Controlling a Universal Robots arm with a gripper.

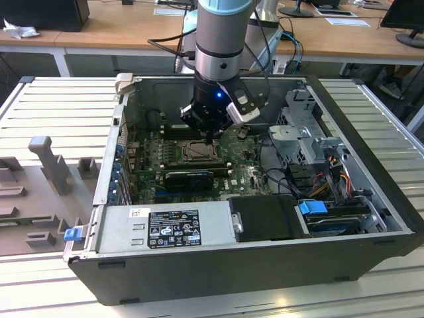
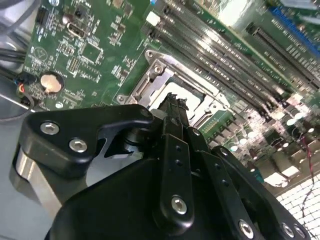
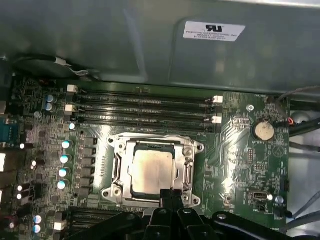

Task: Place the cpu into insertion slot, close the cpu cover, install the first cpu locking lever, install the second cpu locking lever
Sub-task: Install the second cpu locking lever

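1. The cpu [image 3: 151, 170], pale silvery and square, sat in the insertion slot [image 3: 116, 172] under the cpu cover [image 3: 188, 165].
2. The gripper [image 3: 171, 194] pointed down at the socket's edge, fingers pressed together, grasping nothing.

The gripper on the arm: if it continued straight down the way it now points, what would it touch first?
Probably the thin grey metal cpu cover at its near edge, closed over the silvery square cpu. The black gripper points at that edge; depth is unclear, so it may already touch.

The grey ribbed metal table [image 1: 53, 106] carries an open computer case [image 1: 252, 265]. Grey holder blocks [image 1: 50, 162] stand on the table beside the case.
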